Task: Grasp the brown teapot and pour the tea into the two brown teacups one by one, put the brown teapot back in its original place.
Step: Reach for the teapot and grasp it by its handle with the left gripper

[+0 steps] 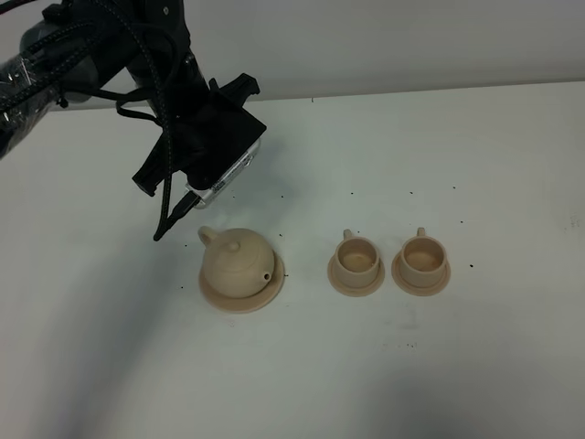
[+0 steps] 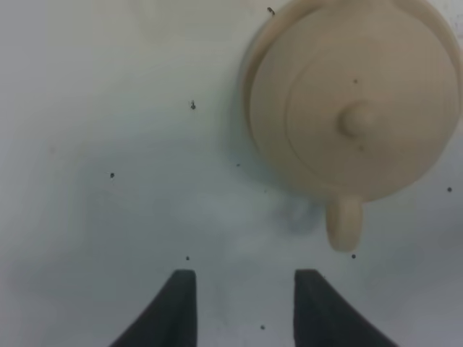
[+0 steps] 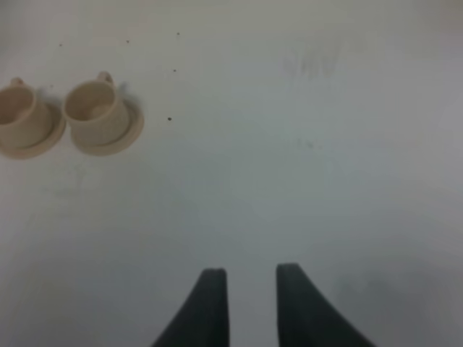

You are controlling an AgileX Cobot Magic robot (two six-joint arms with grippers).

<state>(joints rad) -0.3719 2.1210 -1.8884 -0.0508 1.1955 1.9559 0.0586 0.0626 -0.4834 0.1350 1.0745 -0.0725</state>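
Note:
The brown teapot sits on its wide saucer, left of centre on the white table, its handle toward the back left. The two brown teacups stand on small saucers to its right. My left gripper is open and empty, hovering above the table just behind the teapot, close to its loop handle but not touching it. My right gripper is open with a narrow gap and empty, over bare table; both cups lie far from it. It is out of the exterior high view.
The left arm's black wrist and cables hang over the back left of the table. Small dark specks dot the white surface. The table's back edge meets a pale wall.

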